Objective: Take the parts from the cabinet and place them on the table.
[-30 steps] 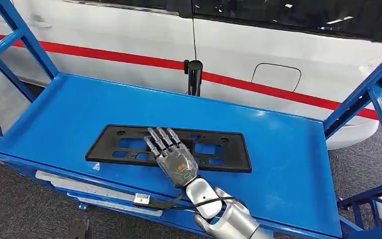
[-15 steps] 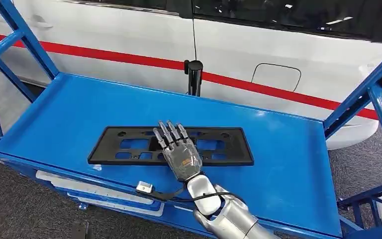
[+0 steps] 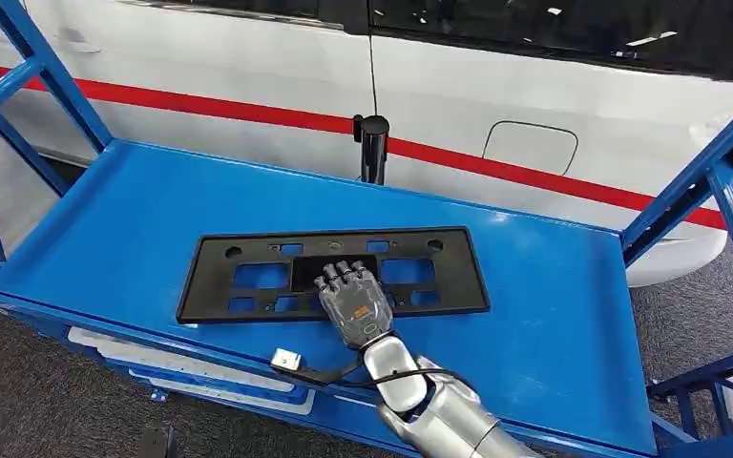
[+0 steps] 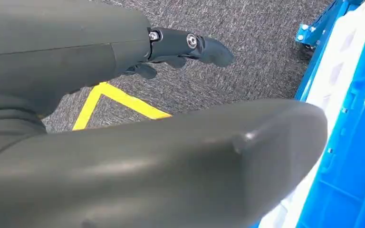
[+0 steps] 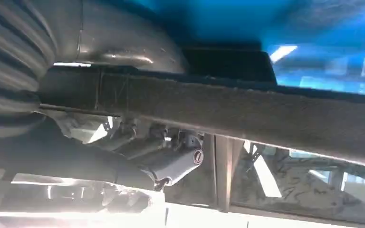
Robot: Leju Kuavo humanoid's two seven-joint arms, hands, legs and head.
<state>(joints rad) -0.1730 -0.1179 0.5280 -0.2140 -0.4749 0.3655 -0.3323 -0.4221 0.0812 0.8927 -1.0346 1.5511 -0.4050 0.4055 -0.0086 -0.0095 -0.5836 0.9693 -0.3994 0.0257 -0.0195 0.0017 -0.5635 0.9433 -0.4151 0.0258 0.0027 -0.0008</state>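
A left hand [image 4: 190, 45] hangs beside the robot over grey carpet and a yellow floor line [image 4: 119, 99], its dark fingers apart and holding nothing. To the right of it, a blue metal shelf [image 3: 105, 229] carries the task's part, a long black plastic frame [image 3: 334, 274] with rectangular cut-outs, lying flat and slightly angled. The right hand [image 3: 351, 298] sits at the frame's near long edge, fingers curled over the top; in the right wrist view the thumb appears to pass beneath the bar, so the hand looks to be gripping the frame near its middle. To lift well, the hold probably needs to stay near the centre so neither long end dips, and the frame should rise level before coming back over the shelf's near lip. There is bare shelf beyond and on both sides of the hand. Further right, slanted blue struts [image 3: 716, 162] frame the shelf end, so a swing that way could snag the frame's far end.
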